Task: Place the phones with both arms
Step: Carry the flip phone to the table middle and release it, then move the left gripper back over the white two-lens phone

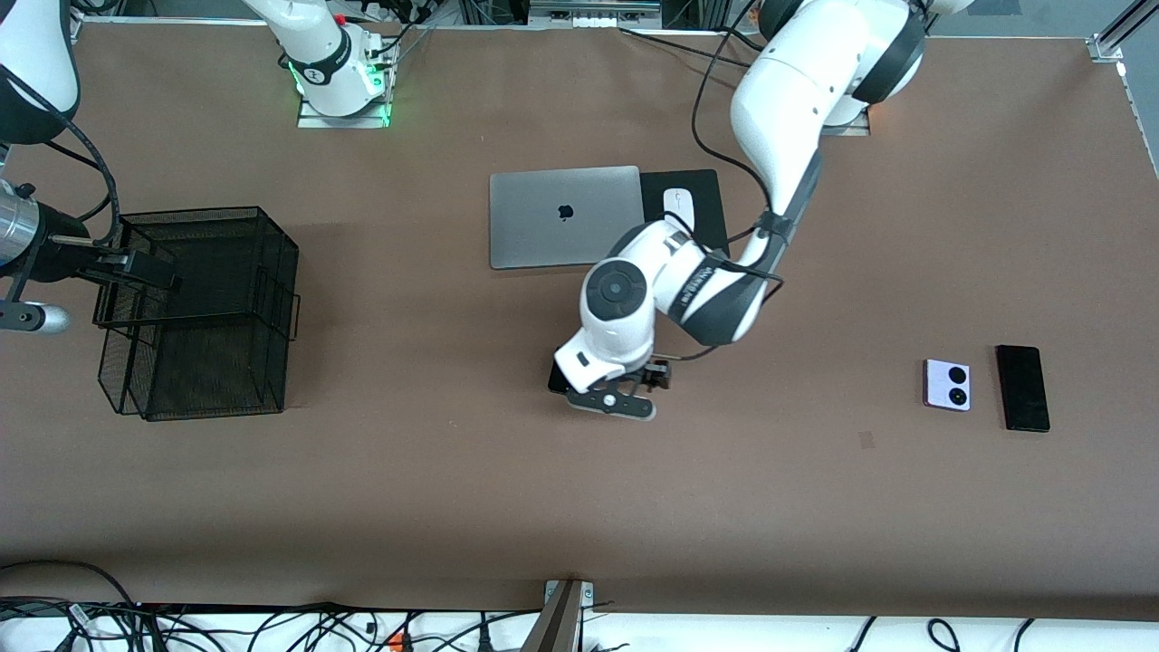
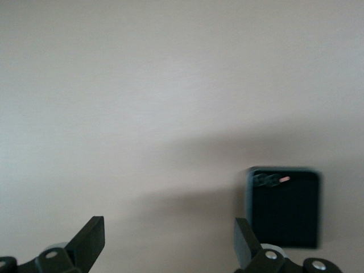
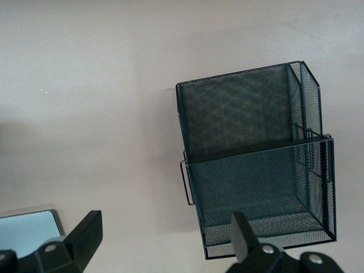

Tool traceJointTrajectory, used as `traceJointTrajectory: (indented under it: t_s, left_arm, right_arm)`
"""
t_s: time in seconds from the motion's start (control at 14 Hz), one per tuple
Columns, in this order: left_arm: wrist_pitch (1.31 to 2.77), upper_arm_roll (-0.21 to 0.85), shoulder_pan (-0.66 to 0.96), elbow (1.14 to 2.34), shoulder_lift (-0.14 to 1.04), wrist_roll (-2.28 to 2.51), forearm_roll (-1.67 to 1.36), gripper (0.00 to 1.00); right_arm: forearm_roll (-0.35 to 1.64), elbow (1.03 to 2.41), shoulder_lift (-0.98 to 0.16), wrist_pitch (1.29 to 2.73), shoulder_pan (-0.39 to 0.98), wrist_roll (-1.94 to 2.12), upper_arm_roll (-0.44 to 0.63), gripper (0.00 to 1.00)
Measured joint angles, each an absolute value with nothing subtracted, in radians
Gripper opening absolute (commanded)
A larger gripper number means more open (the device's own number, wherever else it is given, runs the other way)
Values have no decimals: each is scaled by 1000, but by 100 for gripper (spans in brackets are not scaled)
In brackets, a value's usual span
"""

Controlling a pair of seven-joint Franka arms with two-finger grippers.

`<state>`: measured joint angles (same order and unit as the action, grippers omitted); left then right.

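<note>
A small squarish black folded phone (image 2: 284, 207) lies flat on the brown table. My left gripper (image 2: 169, 239) is open above the table right beside it, with nothing between the fingers. In the front view the left hand (image 1: 625, 385) hangs over the table's middle and hides most of that phone (image 1: 558, 378). A lilac-white phone with two black circles (image 1: 947, 385) and a long black slab phone (image 1: 1022, 388) lie side by side toward the left arm's end. My right gripper (image 3: 165, 239) is open and empty, up over the rim of a black mesh basket (image 1: 204, 312).
A closed grey laptop (image 1: 563, 215) lies farther from the front camera than the left hand, with a white mouse (image 1: 679, 208) on a black pad (image 1: 702, 195) beside it. The mesh basket (image 3: 256, 165) stands toward the right arm's end.
</note>
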<state>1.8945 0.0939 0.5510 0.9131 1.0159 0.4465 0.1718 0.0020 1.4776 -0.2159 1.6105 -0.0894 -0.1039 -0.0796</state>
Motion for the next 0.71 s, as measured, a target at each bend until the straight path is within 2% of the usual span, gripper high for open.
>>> traceJointTrajectory:
  t_s: [0.36,0.71]
  left_arm:
    - [1724,94,437,932,952,184,172,100]
    - [1703,92,336,1035,879,95,173,100]
  right_arm:
    - [2,1478,-216,1611,-89,-104,-79,99]
    - [2,1478,-217,1611,-89,-104,-79,99]
